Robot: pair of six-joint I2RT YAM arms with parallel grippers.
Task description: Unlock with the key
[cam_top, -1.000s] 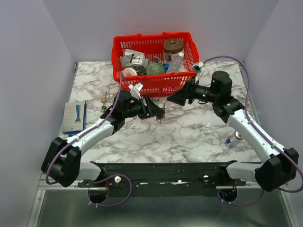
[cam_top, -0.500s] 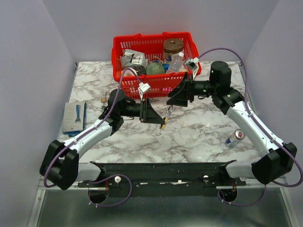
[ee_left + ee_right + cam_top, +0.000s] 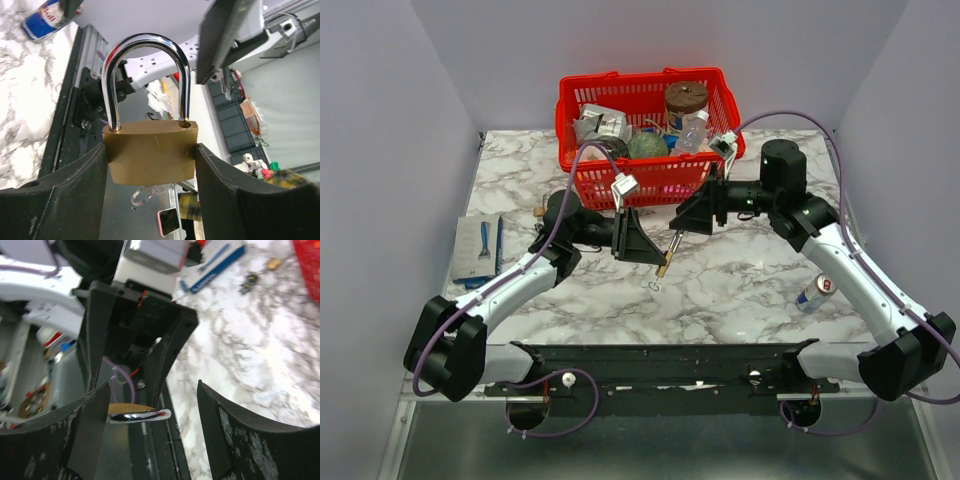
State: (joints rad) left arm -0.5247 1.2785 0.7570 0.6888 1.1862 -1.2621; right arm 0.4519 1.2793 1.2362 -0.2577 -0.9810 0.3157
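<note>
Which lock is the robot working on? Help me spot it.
Start at the red basket and come forward over the marble table. There the left end effector clamps a brass padlock with a shiny steel shackle, off the surface, unlike the small brass piece lying further left.

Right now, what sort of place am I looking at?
Probably a robotics lab bench: a left arm and right arm bolted at a marble-patterned table, plain walls around it, and a red basket of mixed items.
</note>
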